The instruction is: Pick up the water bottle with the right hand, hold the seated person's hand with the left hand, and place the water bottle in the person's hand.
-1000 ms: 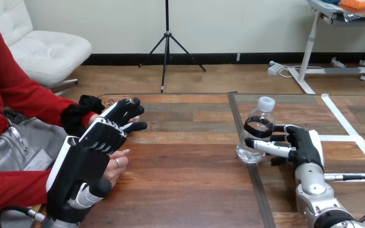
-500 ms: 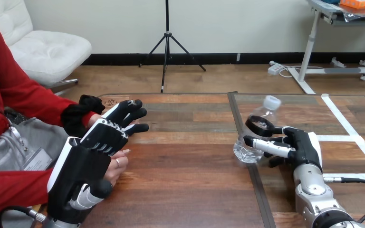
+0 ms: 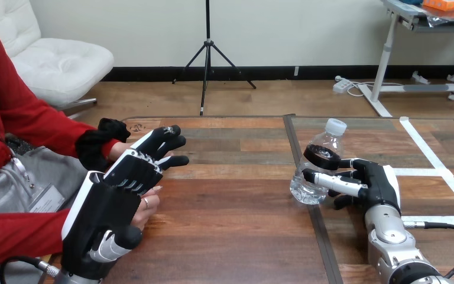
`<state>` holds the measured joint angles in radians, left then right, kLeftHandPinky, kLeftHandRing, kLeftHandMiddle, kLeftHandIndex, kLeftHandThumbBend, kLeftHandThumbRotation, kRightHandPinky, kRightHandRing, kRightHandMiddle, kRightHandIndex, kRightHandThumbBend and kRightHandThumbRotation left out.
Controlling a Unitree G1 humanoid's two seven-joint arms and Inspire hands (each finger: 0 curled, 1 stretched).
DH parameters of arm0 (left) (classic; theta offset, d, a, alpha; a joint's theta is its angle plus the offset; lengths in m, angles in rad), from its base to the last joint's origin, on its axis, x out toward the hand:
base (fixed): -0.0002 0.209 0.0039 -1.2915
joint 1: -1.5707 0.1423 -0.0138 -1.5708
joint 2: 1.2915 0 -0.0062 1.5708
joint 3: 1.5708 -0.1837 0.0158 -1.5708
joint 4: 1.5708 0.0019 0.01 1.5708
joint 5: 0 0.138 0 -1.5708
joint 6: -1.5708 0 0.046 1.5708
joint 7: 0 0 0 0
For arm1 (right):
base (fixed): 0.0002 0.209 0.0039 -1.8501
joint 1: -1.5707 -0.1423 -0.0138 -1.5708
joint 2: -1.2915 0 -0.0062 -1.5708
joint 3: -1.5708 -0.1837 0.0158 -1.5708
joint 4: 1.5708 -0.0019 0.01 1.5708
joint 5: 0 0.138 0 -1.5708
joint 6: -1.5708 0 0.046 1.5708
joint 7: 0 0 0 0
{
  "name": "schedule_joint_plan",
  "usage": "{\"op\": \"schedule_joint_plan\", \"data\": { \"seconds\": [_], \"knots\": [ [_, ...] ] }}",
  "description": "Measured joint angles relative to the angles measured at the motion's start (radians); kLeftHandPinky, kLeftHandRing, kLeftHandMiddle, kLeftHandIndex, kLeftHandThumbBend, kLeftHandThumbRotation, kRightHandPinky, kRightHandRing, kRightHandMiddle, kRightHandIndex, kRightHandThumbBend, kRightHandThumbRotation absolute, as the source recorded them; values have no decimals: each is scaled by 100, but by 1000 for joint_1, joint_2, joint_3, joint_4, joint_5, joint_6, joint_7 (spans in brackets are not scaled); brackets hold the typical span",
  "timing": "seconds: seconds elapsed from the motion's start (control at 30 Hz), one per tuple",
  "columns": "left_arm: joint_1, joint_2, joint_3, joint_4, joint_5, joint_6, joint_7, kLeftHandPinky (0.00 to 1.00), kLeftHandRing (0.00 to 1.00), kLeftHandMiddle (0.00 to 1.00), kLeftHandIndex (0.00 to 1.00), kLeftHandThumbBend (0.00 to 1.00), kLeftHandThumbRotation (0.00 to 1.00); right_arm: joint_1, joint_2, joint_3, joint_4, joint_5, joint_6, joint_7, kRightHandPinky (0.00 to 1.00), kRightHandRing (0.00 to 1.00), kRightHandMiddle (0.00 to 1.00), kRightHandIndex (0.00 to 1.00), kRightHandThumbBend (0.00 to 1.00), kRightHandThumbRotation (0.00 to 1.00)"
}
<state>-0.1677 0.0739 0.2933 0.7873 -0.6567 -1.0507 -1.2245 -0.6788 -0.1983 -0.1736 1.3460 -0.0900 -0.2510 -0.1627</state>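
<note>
A clear water bottle point(image 3: 317, 168) with a white cap and a dark band stands right of the table's middle, leaning slightly. My right hand point(image 3: 375, 180) is beside it on the right, fingers and thumb curled round its body. At the left my left hand point(image 3: 103, 210) lies back-up over the person's hand point(image 3: 146, 204), whose fingers peek out at its right edge. Its fingers point(image 3: 159, 144) reach out straight to the right, and its thumb is tucked low by the person's hand. The person's other wrist, with a black cuff point(image 3: 99, 141), sits just behind those fingers.
A dark seam point(image 3: 292, 139) runs across the wooden table under the bottle. White tape lines point(image 3: 434, 157) mark the table's right part. The person's red sleeves point(image 3: 12, 236) take up the left edge.
The bottle tipped with its cap to the right, then came back nearer upright in my right hand, a little to the left. My left hand edged slightly right over the person's hand.
</note>
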Motion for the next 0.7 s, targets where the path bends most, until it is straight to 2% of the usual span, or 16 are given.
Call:
{"op": "schedule_joint_plan", "data": {
  "seconds": [0.43, 0.7],
  "knots": [
    [-1, -4, -2, 2, 5, -10, -2, 79, 89, 91, 88, 100, 73, 8, 0, -2, 0, 7, -17, 6, 29, 35, 45, 49, 87, 0],
    [-2, -8, -2, 5, 12, -11, 8, 79, 89, 91, 87, 100, 73, 23, 0, 0, 0, 7, -54, 20, 29, 36, 45, 49, 88, 0]
  ]
}}
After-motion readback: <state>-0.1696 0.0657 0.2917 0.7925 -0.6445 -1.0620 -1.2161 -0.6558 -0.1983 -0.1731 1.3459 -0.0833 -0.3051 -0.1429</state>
